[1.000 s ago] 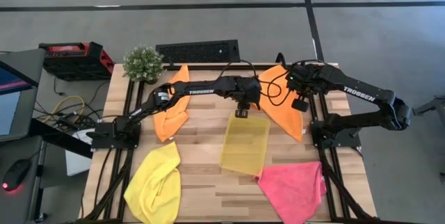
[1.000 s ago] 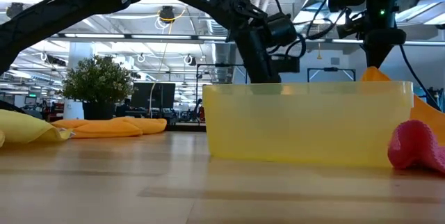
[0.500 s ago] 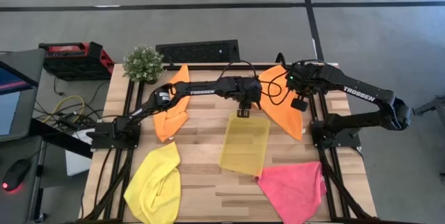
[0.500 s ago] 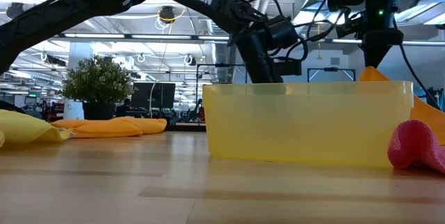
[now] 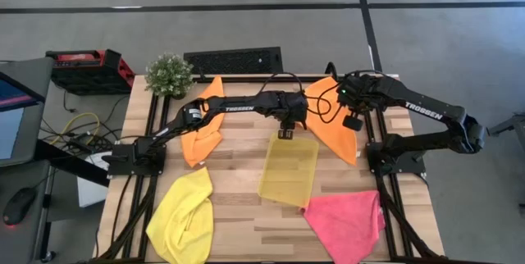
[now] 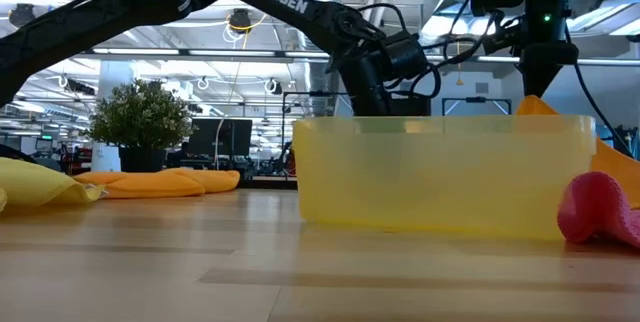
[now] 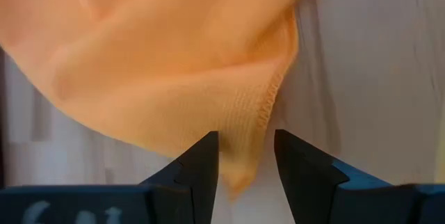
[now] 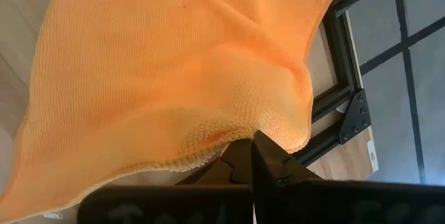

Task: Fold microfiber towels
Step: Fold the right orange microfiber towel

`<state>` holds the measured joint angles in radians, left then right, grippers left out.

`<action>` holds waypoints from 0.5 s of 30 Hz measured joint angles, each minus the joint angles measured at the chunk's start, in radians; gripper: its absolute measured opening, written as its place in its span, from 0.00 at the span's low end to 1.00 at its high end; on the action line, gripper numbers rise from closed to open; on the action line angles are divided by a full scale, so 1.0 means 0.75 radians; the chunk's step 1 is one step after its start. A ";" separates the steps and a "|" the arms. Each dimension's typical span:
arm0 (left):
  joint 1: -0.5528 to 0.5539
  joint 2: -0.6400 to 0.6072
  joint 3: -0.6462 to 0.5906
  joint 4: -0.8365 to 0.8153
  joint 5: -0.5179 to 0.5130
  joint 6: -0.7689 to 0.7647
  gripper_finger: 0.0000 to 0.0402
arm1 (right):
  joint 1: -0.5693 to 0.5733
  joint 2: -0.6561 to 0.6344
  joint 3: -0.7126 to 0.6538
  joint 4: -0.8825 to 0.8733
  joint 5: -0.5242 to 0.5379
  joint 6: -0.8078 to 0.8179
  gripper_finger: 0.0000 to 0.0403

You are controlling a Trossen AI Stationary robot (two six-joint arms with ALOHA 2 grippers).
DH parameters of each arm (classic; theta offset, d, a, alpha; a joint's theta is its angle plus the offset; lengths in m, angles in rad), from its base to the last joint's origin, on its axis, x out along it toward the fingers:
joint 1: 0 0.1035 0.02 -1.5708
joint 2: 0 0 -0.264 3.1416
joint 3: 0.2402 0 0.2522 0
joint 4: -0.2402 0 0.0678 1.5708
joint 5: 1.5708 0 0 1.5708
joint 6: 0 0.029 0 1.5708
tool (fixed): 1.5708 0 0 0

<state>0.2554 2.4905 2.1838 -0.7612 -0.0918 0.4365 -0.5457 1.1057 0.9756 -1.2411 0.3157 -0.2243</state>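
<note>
We see right gripper [image 8: 252, 156] clamped on orange towel [image 5: 335, 120] far right. Left gripper [image 7: 246, 156] fingers apart around its corner, just beyond tray [image 5: 289, 170]. Other towels scattered around table [image 5: 238, 145].

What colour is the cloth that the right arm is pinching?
Orange: the soft orange microfiber towel, clearest in the right wrist view.
</note>
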 joint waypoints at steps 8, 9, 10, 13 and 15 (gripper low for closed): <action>0.006 0.018 0.018 -0.011 -0.038 -0.035 0.10 | 0.000 0.000 0.000 0.001 0.000 0.000 0.01; 0.006 0.018 0.018 -0.013 -0.038 -0.034 0.06 | 0.000 0.000 0.000 0.001 0.000 0.000 0.01; 0.007 0.018 0.018 -0.015 -0.038 -0.034 0.03 | 0.000 0.000 0.000 0.000 0.000 0.000 0.01; 0.008 0.018 0.031 -0.037 -0.038 -0.040 0.02 | 0.000 0.000 0.000 0.001 0.000 0.000 0.01; 0.009 0.018 0.045 -0.051 -0.039 -0.042 0.01 | 0.000 0.000 0.000 0.001 0.000 0.000 0.01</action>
<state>0.2623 2.5038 2.2173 -0.7994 -0.1207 0.4049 -0.5457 1.1057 0.9756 -1.2407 0.3155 -0.2245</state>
